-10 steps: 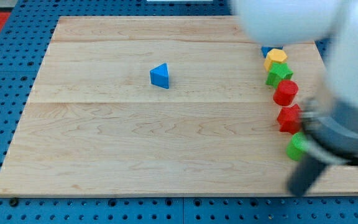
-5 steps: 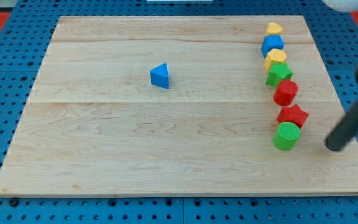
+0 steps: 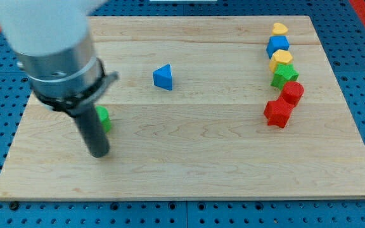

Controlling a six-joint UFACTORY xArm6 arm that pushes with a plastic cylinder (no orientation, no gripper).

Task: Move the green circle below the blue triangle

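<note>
The blue triangle (image 3: 163,77) sits on the wooden board (image 3: 189,158) left of centre, toward the view's top. The green circle (image 3: 103,118) lies below and to the left of it, mostly hidden behind my rod. My tip (image 3: 99,152) rests on the board just below the green circle, touching or nearly touching it. The arm's grey and white body covers the view's top left.
A column of blocks stands at the view's right: a yellow block (image 3: 279,28), a blue block (image 3: 277,45), a yellow block (image 3: 282,59), a green block (image 3: 284,76), a red circle (image 3: 291,92) and a red star (image 3: 277,113).
The green circle has gone from the right-hand column to the board's left. My rod has swept from the right edge to the left. The red star has shifted left.
</note>
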